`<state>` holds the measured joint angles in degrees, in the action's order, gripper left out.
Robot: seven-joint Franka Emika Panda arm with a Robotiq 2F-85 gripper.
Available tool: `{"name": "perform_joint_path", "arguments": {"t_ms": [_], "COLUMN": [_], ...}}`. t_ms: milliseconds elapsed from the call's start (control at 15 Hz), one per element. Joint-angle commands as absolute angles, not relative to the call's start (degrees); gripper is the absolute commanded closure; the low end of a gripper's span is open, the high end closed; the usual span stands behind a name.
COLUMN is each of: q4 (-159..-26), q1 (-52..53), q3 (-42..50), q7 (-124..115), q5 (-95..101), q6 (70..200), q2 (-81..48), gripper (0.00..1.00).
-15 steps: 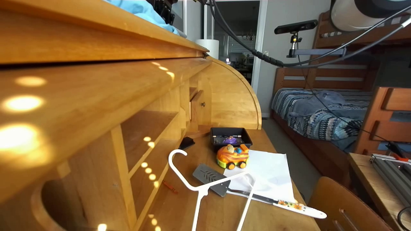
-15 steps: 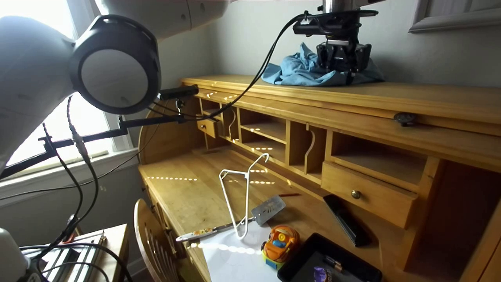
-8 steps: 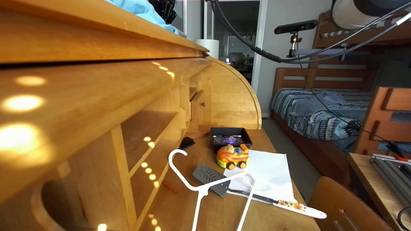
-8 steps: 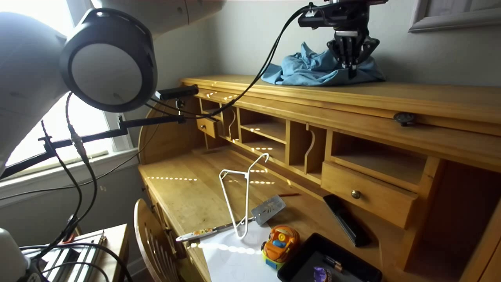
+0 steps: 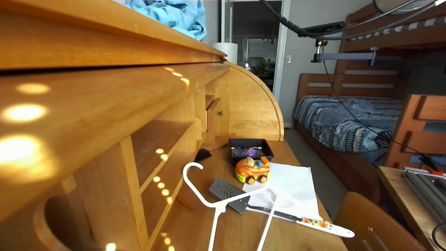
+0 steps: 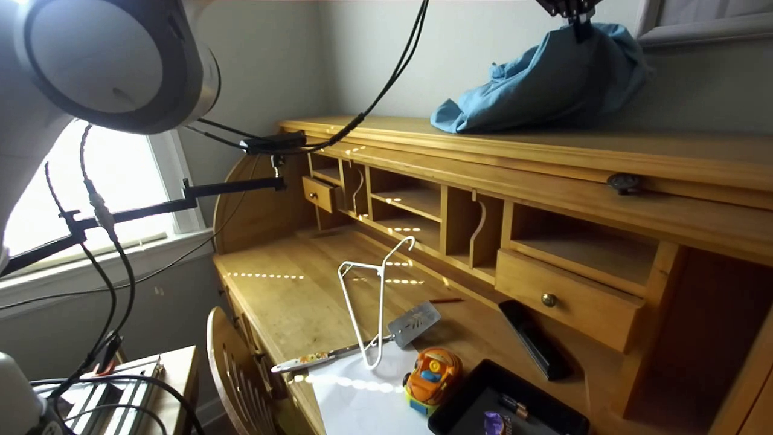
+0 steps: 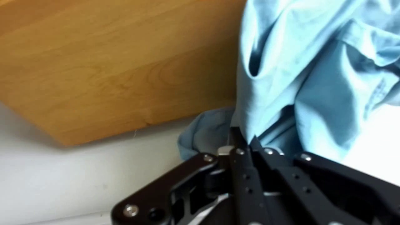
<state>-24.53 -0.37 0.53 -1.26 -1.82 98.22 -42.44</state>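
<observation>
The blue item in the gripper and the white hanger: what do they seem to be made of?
Blue item: matte fabric, perhaps cotton; it drapes in soft folds.
White hanger: likely smooth plastic, with an even colour and rounded, moulded-looking curves.

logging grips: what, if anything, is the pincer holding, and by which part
The pincer holds the cloth by a pinched fold of its raised part.

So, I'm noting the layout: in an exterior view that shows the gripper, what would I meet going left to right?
Window, wooden chair, white hanger, blue cloth pinched in the gripper, pale wall frame.
</observation>
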Motion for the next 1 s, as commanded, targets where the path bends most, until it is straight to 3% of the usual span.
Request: {"name": "perform_joint_path", "arguments": {"t_ms": [0, 933], "q4": [-24.63, -25.46], "q1": [1.07, 9.75], "q3": [1.44, -8.71], "q7": [0.07, 26.52], "q5": [0.71, -2.95], "q6": [99.13, 91.92], "q2": [-40.44, -45.93], "gripper": [0.99, 0.99]}}
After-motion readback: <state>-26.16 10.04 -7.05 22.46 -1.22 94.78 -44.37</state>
